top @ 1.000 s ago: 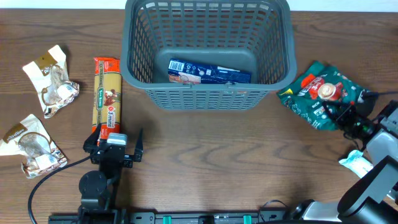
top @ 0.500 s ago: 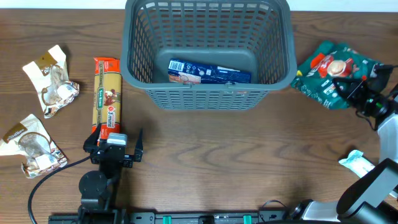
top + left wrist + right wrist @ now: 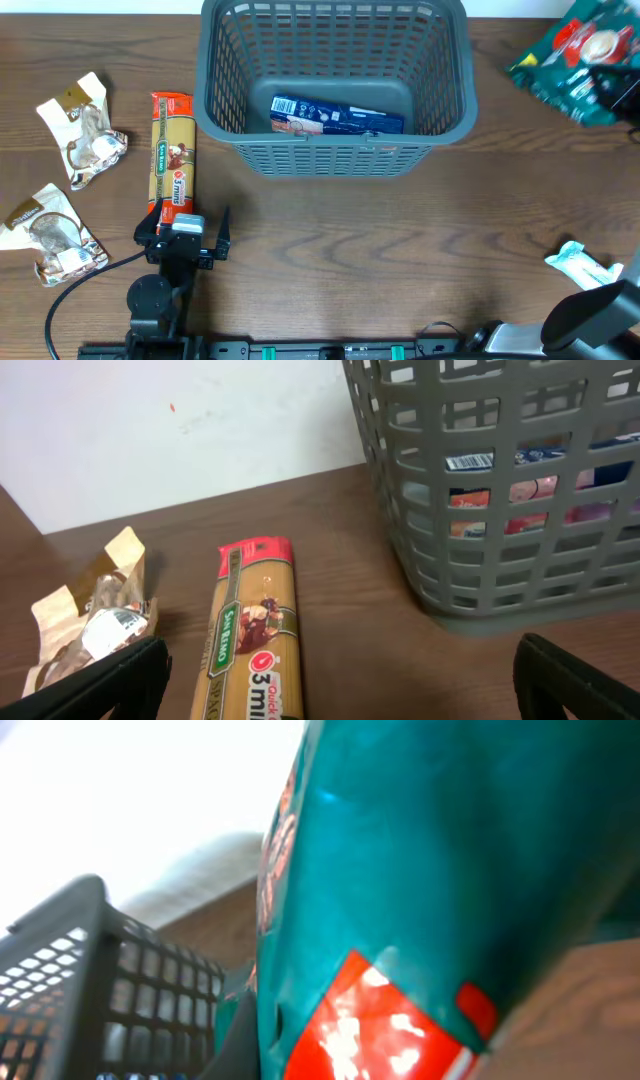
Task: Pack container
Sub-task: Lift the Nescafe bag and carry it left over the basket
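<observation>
While left fingers (image 3: 95, 685) hang spread low over table (image 3: 350, 260), right fingers (image 3: 618, 92) clench green packet (image 3: 575, 55) aloft beside container (image 3: 335, 150).

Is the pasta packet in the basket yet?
No, the pasta packet lies on the table left of the basket, which holds only a blue box.

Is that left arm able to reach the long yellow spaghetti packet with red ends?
Probably yes: the long spaghetti packet lies just ahead of the open left gripper, with nothing lying between them.
</observation>
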Available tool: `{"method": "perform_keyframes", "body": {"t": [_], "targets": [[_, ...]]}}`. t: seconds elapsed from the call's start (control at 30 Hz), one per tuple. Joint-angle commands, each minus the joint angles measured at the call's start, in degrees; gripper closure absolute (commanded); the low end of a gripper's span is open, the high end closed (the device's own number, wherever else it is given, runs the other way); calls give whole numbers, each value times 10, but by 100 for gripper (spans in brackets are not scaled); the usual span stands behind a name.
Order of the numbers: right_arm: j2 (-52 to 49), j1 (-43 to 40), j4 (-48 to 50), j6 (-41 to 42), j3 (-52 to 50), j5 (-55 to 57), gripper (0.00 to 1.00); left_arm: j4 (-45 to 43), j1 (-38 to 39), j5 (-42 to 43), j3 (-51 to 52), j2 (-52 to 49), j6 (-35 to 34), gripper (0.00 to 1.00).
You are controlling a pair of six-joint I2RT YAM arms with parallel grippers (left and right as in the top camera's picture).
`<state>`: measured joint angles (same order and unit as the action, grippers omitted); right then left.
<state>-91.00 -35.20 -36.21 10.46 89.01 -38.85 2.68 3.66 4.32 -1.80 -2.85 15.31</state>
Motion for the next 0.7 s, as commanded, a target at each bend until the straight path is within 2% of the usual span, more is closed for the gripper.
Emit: {"method": "perform_keyframes", "body": {"t": [0.0, 0.27, 0.67], "targets": [[27, 25, -10, -20, 90, -16, 99, 9, 3, 6, 15, 4, 7, 1], [27, 83, -61, -28, 193, 0, 98, 9, 3, 6, 15, 4, 7, 1], [27, 179, -95, -68, 252, 16, 99, 9, 3, 6, 15, 4, 7, 1]]}}
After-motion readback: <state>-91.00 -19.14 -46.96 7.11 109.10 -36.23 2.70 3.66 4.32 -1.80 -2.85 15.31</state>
